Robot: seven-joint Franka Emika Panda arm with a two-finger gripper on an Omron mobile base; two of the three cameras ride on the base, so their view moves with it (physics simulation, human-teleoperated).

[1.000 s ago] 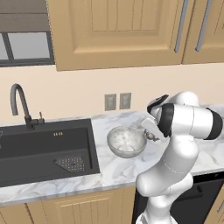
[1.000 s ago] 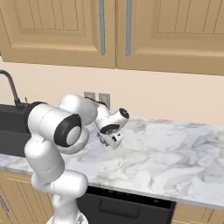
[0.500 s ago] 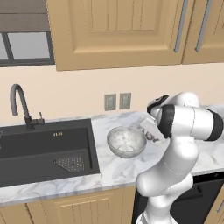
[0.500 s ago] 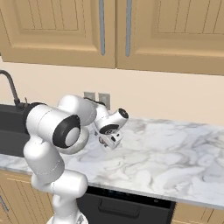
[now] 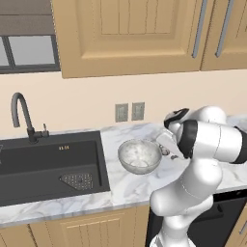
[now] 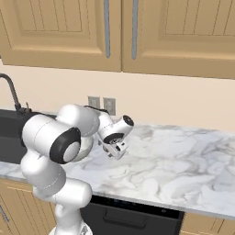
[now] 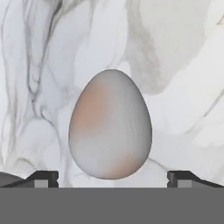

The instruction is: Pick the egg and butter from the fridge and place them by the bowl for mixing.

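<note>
Arm folded low beside the bowl, claw spread wide over the egg.

The gripper [image 7: 111,177] points down at the marble counter [image 6: 183,170]; the egg [image 7: 110,124] lies free between its tips, just beside the bowl [image 5: 139,156]. Bare counter stretches rightward.

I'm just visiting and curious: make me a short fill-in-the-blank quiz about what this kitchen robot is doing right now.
1. The egg lies on the marble ____.
2. The tool has its fingers spread ____, one on each side of the egg.
3. In the left base view, the bowl sits between the arm and the black ____.

Missing words: counter; open; sink
</note>
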